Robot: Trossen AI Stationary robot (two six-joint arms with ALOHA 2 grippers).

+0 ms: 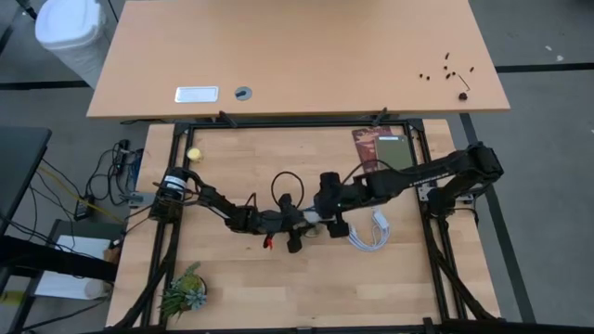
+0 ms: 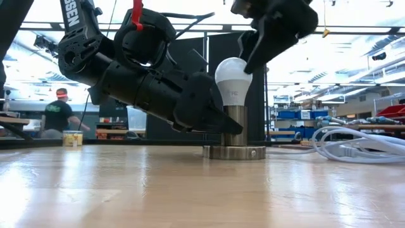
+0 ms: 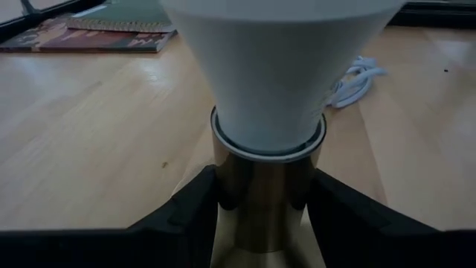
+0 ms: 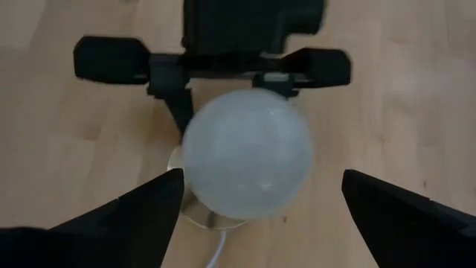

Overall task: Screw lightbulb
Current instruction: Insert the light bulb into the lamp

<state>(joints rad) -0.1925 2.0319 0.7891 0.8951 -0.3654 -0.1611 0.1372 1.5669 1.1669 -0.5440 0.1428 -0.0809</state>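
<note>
Risk sat mostly with the right pincer point(image 4: 256, 201), its fingers spread wide and clear of the lightbulb point(image 2: 233, 80): closing off-centre on that smooth, matte white dome could cross-thread it. Mid-worktop, the bulb stood upright in a polished brass-toned socket point(image 2: 235, 133), whose barrel the left pincer point(image 3: 264, 197) clamped. Beyond lay a coiled white cord point(image 1: 374, 232).

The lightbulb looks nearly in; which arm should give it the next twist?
Probably the right: its gripper hangs open around the lightbulb from above, while the left gripper clamps the metal socket steady.
</note>
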